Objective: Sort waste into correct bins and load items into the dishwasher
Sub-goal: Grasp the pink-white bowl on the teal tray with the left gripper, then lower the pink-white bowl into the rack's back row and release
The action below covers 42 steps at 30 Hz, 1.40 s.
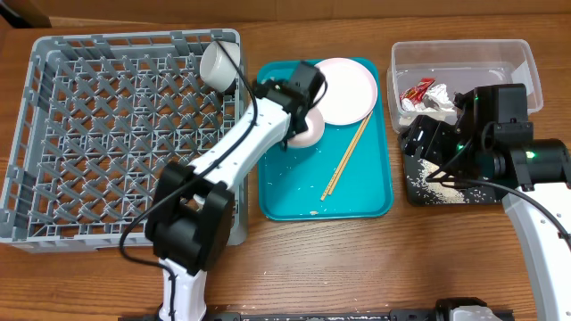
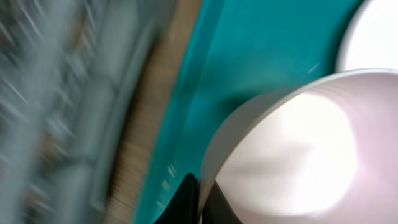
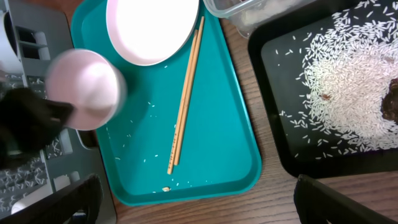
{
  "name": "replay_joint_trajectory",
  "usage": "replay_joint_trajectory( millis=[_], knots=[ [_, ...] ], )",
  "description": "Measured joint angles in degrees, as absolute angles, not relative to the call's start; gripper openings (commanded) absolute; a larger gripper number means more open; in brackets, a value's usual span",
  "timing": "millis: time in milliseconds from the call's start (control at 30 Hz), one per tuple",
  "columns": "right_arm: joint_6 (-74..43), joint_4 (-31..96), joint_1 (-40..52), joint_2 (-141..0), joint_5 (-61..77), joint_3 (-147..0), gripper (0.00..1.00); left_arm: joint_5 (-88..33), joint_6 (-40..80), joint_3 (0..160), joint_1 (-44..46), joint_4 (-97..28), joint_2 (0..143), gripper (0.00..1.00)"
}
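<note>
The left gripper (image 2: 200, 202) is pinching the white bowl's (image 1: 308, 134) rim at the teal tray's (image 1: 357, 201) left side, the grey dish rack (image 1: 89, 134) lying just leftward, nearest this arm.

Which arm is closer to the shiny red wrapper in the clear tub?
Right. The right gripper hangs over the black tray, right beside the clear tub holding the red wrapper. The left gripper is farther off, over the teal tray, gripping a white bowl.
</note>
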<state>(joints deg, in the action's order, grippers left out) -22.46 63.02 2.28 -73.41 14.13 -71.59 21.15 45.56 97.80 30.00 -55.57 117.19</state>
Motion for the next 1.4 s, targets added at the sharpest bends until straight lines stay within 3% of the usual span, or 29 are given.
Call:
replay_joint_trajectory(
  millis=[133, 267, 667, 967, 1400],
  knots=[
    [-22.44, 63.02, 2.26, -73.41, 14.13, -71.59, 1.0, 33.67, 29.8, 100.79, 29.95, -55.53, 111.94, 0.04],
    [-22.44, 63.0, 2.28, -73.41, 14.11, -71.59, 1.0, 50.48, 21.45, 101.91, 29.23, -55.55, 108.97, 0.04],
    [-22.46, 63.0, 2.26, -73.41, 14.15, -71.59, 1.0, 77.56, 20.12, 101.93, 20.8, -59.81, 116.97, 0.04],
    [-22.46, 62.98, 2.28, -73.43, 14.04, -71.59, 1.0, 78.96, 35.14, 101.93, 18.76, -72.14, 117.45, 0.04],
    [-22.44, 62.98, 2.28, -73.47, 14.09, -71.59, 1.0, 76.34, 43.0, 94.7, 18.76, -65.17, 117.45, 0.04]
  ],
)
